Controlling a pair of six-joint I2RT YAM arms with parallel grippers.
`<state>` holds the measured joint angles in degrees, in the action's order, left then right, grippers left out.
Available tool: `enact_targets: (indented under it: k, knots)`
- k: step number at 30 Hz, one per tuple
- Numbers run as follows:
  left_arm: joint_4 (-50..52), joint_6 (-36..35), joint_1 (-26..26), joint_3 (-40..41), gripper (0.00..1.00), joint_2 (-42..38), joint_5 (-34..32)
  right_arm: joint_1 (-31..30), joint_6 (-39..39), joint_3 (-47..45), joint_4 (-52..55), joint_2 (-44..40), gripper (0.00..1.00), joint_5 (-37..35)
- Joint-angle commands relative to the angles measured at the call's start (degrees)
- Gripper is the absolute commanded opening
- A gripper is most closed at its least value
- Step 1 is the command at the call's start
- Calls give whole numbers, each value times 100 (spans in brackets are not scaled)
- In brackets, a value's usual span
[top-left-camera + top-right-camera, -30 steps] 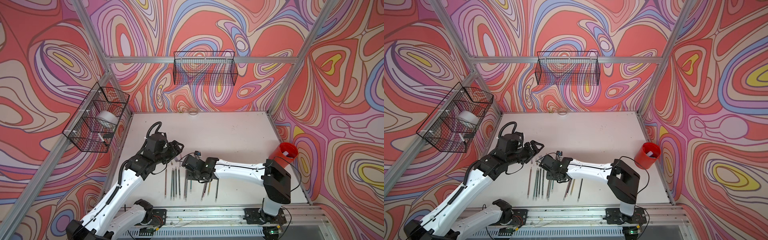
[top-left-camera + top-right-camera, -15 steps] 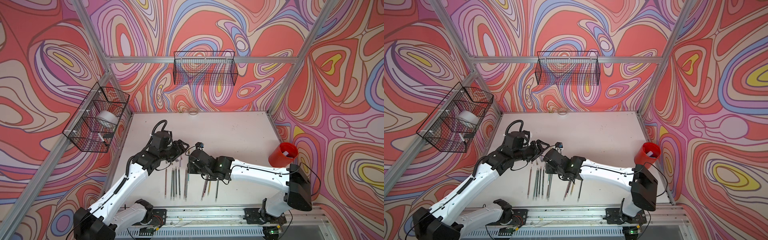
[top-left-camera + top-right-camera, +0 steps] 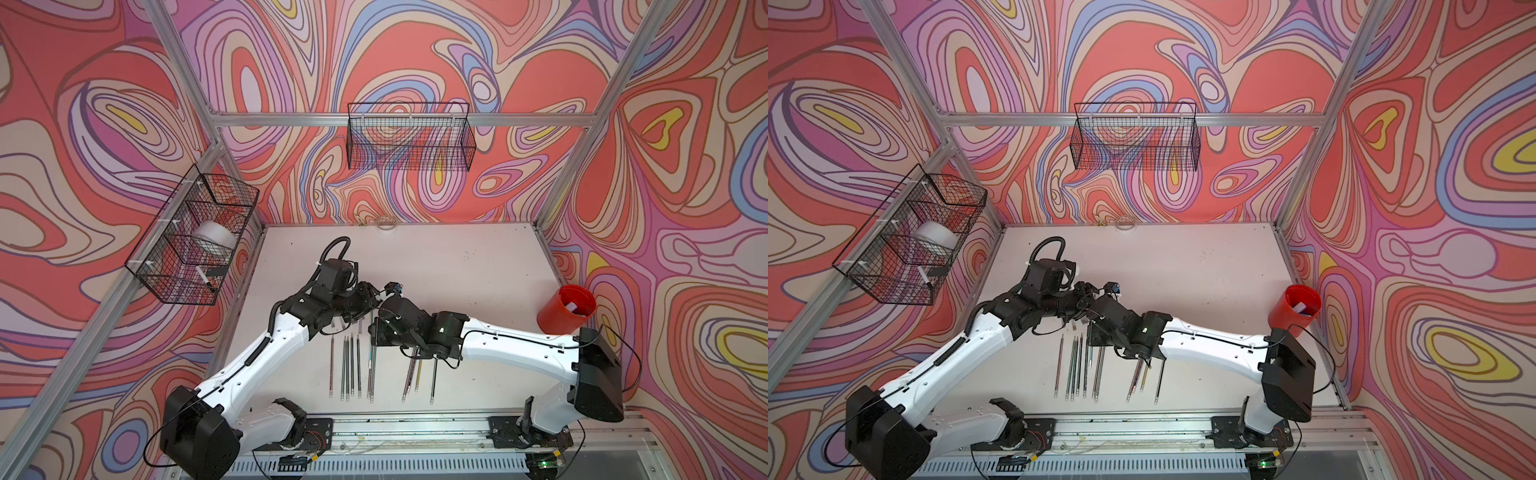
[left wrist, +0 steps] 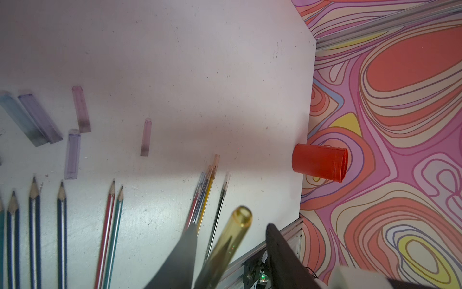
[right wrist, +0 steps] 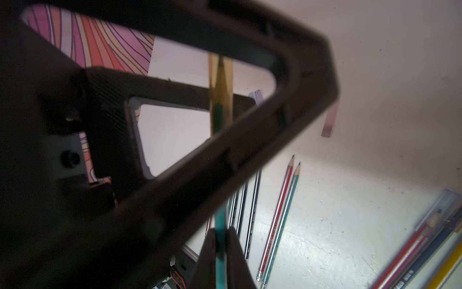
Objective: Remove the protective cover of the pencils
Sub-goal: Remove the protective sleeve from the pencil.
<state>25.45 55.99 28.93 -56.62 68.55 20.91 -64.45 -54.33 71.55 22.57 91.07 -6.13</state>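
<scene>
One yellow protective cover [image 4: 232, 235] was seen seated over the tip of a teal pencil [image 5: 221, 225], held clear of the table [image 4: 175, 50]. The barrel was clamped by the right gripper [image 5: 221, 252]. The cover was flanked by the jaws of the left gripper [image 4: 231, 229], set apart with a gap visible on one side. The grasping step was judged in hand: a firm pinch, then a straight pull along the barrel, was called for. Several loose covers [image 4: 80, 108] and bare pencils [image 4: 61, 225] were laid below, with capped pencils [image 4: 208, 190] nearer a red cup [image 4: 320, 164].
</scene>
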Motion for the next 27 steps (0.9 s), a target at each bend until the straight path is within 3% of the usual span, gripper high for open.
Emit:
enact_targets:
  k: [1,5,10,22,24,27]
  knots:
    - [99,-53,43,-192,39,-9,0,11,98,-79,-199,-157,7,158]
    - [188,-76,44,-226,35,-34,-75,11,64,-50,-139,-151,7,114]
    - [202,-94,43,-191,19,-34,-92,11,47,-37,-154,-133,7,115]
    - [267,-156,43,-244,10,-22,-197,10,-50,83,-64,40,18,155]
    - [271,-174,43,-226,10,-15,-235,11,-60,96,-42,89,16,178]
    - [345,-236,43,-258,9,8,-410,11,-71,55,-58,77,5,194]
